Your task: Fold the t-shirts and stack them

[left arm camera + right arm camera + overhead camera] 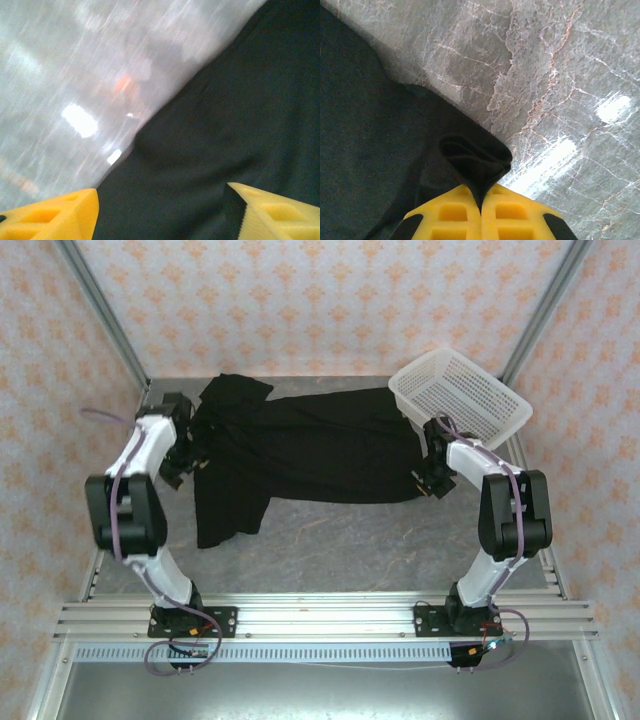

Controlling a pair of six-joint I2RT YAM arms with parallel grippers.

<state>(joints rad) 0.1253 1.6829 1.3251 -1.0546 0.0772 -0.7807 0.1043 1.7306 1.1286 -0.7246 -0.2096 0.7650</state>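
- Grey marbled table (330,540): carries everything listed.
- Black short-sleeved cloth t-shirt (310,450): spread across the table's far half with no print showing. We judge it is laid flat ready for folding.
- White plastic mesh basket (460,395): at the far right corner, just beside the shirt's end.
- Right gripper (481,196): yellow fingers clamped on a bunched fold of the shirt's edge, likely to draw it over.
- Left gripper (162,194): fingers wide apart above the opposite edge. The view is blurred, so we cannot tell whether they touch the cloth.

Far right of my workspace: white mesh basket (462,390), at the corner of my grey veined surface (330,540). Peach patterned walls (320,300) enclose it on three sides.
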